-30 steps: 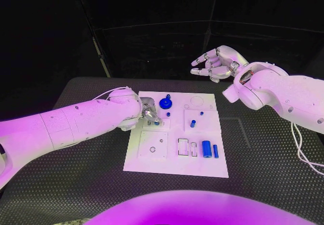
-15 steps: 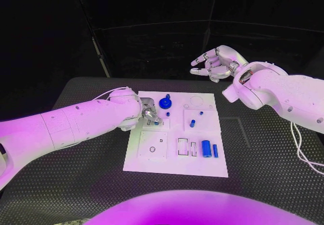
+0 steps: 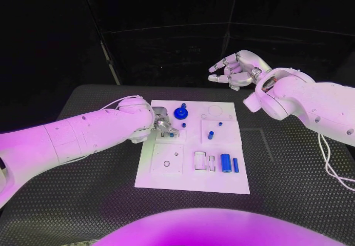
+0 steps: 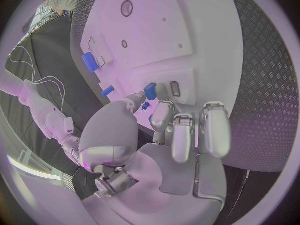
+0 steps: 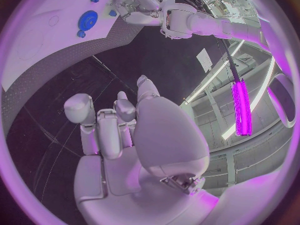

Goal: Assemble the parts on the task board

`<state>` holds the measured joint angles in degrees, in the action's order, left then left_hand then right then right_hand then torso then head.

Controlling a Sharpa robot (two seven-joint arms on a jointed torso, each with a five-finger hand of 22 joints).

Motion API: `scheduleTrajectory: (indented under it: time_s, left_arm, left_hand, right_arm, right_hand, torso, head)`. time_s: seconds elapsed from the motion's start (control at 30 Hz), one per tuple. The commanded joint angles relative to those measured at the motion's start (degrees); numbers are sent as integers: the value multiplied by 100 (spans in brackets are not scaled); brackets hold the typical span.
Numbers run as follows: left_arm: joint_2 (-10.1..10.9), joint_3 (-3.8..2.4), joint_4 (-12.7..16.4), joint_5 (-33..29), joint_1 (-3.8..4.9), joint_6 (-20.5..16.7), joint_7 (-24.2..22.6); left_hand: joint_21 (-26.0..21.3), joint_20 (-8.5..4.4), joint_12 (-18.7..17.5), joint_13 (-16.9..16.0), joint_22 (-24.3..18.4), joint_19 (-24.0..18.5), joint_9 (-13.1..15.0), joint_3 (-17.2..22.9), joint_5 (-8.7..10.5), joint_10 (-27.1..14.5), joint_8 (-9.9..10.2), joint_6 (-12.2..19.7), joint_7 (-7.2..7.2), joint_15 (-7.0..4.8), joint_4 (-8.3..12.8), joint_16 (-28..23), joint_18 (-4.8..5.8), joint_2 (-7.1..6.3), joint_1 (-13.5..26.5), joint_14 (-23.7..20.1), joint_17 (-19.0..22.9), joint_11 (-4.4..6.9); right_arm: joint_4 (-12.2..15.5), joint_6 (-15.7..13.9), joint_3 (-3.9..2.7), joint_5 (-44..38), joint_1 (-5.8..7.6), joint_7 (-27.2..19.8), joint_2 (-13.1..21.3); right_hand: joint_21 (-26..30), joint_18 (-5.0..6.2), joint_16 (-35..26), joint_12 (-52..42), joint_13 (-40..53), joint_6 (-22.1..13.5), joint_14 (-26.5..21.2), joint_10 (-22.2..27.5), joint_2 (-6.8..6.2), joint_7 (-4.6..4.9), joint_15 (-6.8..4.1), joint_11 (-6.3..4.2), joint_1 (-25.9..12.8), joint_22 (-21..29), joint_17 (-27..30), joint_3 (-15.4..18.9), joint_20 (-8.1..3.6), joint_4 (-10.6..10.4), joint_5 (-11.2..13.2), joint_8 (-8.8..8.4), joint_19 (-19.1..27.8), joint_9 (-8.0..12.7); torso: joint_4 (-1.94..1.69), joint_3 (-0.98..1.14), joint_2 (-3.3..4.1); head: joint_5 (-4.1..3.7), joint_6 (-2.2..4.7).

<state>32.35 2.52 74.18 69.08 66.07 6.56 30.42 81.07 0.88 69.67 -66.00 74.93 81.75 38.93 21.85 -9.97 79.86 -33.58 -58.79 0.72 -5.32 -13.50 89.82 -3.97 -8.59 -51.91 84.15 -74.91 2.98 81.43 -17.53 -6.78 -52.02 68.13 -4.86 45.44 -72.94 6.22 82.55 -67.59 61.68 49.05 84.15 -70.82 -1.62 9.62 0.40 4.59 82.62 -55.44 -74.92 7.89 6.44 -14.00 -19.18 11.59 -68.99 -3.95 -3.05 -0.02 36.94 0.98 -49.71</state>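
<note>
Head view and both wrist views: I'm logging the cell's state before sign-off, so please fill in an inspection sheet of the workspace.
Surface: black table, textured top.
Job's things: white task board mid-table; blue gear at its far end; blue cylinders lying near its right edge; small blue part.
Clutter: nothing seen.
Robot hands: left robot hand over the board's left side, pinching the small blue part; right robot hand raised beyond the board, fingers curled, holding nothing.
Cables: white cable beside the right arm.
Surroundings: dark.
</note>
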Motion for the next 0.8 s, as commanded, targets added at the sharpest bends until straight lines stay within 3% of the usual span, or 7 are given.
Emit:
scheduleTrajectory:
  time_s: [0.03,0.13,0.23,0.3,0.57,0.67,0.8]
  left_arm:
    - [39,-7,34,21,2,-86,8]
    - [70,-24,72,21,2,-128,7]
    - [91,-101,108,22,2,-169,6]
    - [105,-174,138,22,2,-189,6]
    - [238,-581,328,23,16,-62,13]
    - [300,-676,317,68,94,144,25]
    - [264,-726,50,97,264,491,37]
  left_hand:
    - [16,-9,22,-4,171,33,-7,-216,14,26,-24,-31,-2,-38,-89,18,76,36,-4,585,-1509,-3]
    - [8,-11,15,5,168,30,-9,-409,14,20,-31,-27,-3,-40,-162,18,75,55,-50,585,-1509,-1]
    - [2,-12,10,11,164,27,-11,-538,14,15,-34,-21,-3,-42,-209,18,73,71,-90,585,-1509,-2]
    - [-4,-12,4,18,158,23,-12,-609,9,11,-36,-17,-2,-42,-236,18,72,89,-117,585,-1509,-2]
    - [-137,4,-184,227,-8,-85,-40,-979,2,-131,13,115,46,-19,-296,18,32,140,-265,585,-1509,-37]
    - [-281,32,-333,393,-187,-204,-83,-1200,5,-258,92,244,101,14,-305,18,-9,199,-329,585,-1509,-85]
    - [-489,95,-586,680,-437,-370,-218,-1447,6,-470,325,470,216,89,-302,18,-63,288,-479,585,-1509,-182]
  right_arm:
    - [1,26,-4,10,9,-44,-3]
    - [-1,26,-4,10,9,-48,-5]
    - [-5,24,-4,10,9,-52,-6]
    - [-7,24,-4,10,9,-54,-7]
    - [-46,34,-3,10,7,-67,-28]
    - [-62,46,-3,10,6,-71,-39]
    - [-79,59,-3,10,5,-75,-49]
  right_hand:
    - [22,71,-12,25,-7,5,302,17,30,-19,-36,-18,-18,9,-251,45,-12,3,39,31,18,7]
    - [22,71,-12,25,-7,5,302,17,30,-19,-36,-18,-18,9,-251,45,-12,3,39,31,18,7]
    - [22,71,-12,25,-7,5,302,17,30,-19,-36,-18,-18,9,-251,45,-12,3,39,31,18,7]
    - [22,71,-12,25,-7,5,302,17,30,-19,-36,-18,-18,9,-251,45,-12,3,39,31,18,7]
    - [29,73,-16,29,-12,2,300,20,29,-19,-35,-17,-21,22,-245,50,-12,2,45,30,26,7]
    - [29,73,-16,29,-12,2,300,20,29,-19,-35,-17,-21,22,-245,50,-12,2,45,30,26,7]
    - [29,73,-16,29,-12,2,300,20,29,-19,-35,-17,-21,22,-245,50,-12,2,45,30,26,7]
  torso:
    - [-6,-1,-5]
    - [-4,-1,-5]
    - [-3,-2,-2]
    - [-4,-3,2]
    - [-5,5,-2]
    - [-3,3,0]
    - [-5,-1,3]
  head:
    - [-2,2]
    - [-15,12]
    - [-12,20]
    - [-13,26]
    - [-10,44]
    - [-14,49]
    - [-29,66]
